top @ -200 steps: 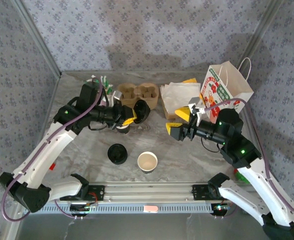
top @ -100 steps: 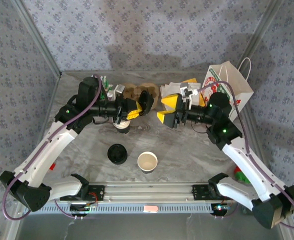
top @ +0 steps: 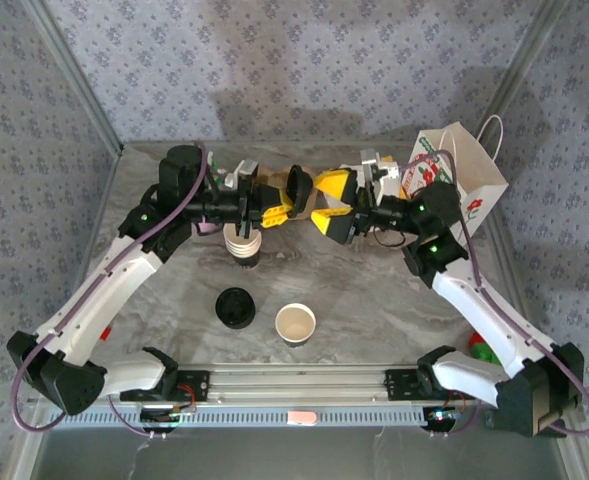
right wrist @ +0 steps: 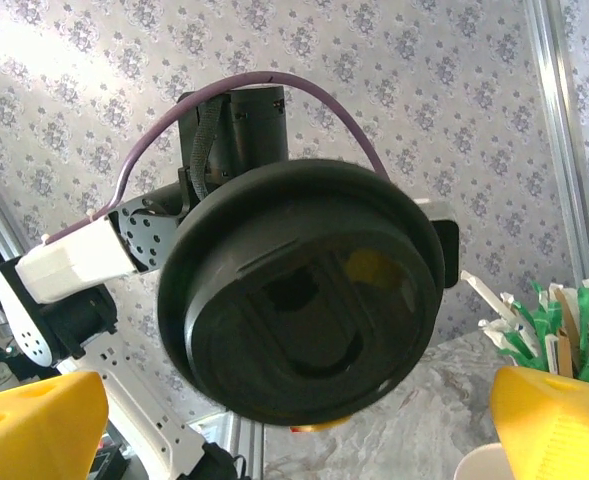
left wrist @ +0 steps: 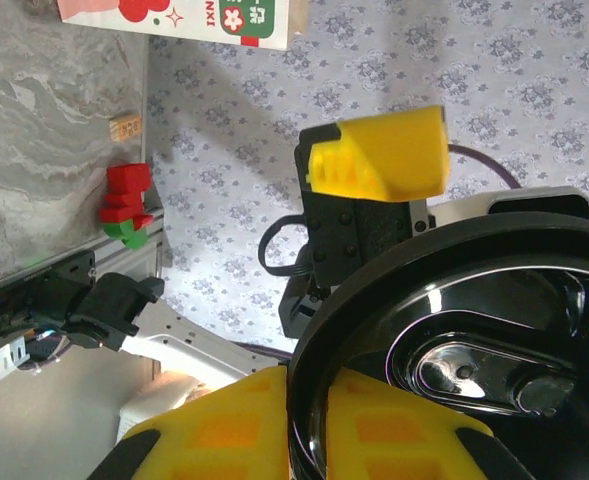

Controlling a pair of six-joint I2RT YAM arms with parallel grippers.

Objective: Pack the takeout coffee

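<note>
Top view: the takeout coffee (top: pixel 235 307) stands upright on the table (top: pixel 374 300) at lower centre-left, showing as a black disc, just left of an open paper cup (top: pixel 295 323) and below the stack of lidless cups (top: pixel 242 245). Neither arm is near it. The left gripper (top: pixel 282 202), upper centre, has its fingers clamped on the rim of a loose black lid (right wrist: pixel 299 290), held on edge. The right gripper (top: pixel 324 203) faces that lid with its fingers spread wide, one on each side and holding nothing. The paper bag (top: pixel 454 175) stands at upper right. Handling judgement: the coffee is probably light, though its fill cannot be told; the paper wall is soft and would dent under a hard squeeze, and the glossy lid looks slippery and might pop off if lifted by it. Best hold is from the side on the cup wall just under the lid rim, squeezing gently and keeping the cup upright.
</note>
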